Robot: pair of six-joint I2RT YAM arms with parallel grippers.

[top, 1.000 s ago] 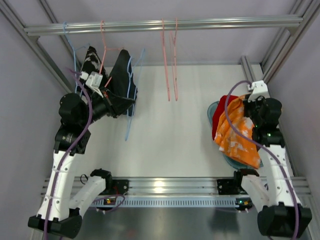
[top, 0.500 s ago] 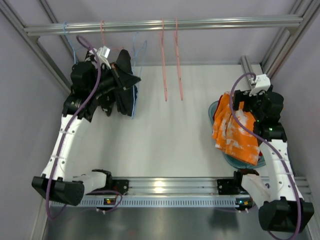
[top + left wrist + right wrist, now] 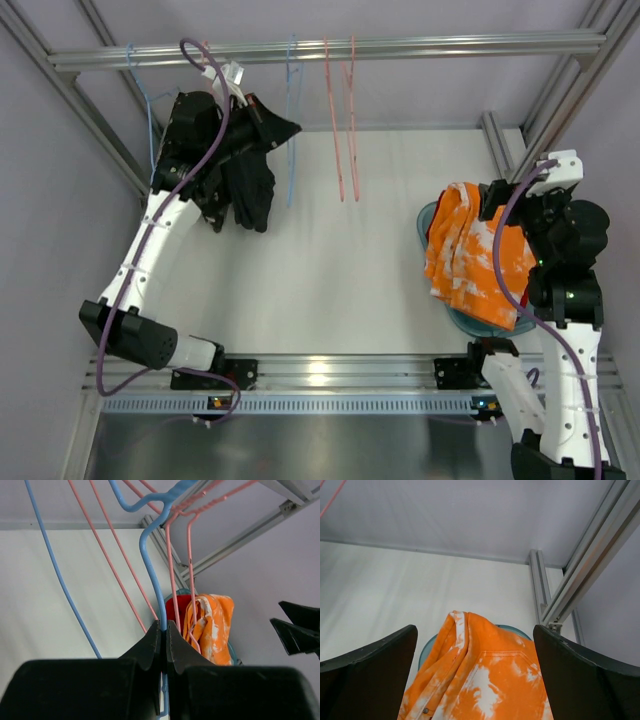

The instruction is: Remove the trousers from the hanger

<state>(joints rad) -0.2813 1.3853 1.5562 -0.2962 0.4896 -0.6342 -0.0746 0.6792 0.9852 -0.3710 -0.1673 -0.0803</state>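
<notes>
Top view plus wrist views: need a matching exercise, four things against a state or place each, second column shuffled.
Things:
1. left gripper
2. right gripper
3. orange trousers
4. pink hangers

States or places:
A. hanging on the rail
B. open
C. draped over the bowl
D. shut on the blue hanger

Pairs: 1-D, 2-B, 3-C, 4-A

Trousers point(image 3: 470, 255) on bowl point(image 3: 423, 226), right side of table point(image 3: 330, 280)
</notes>
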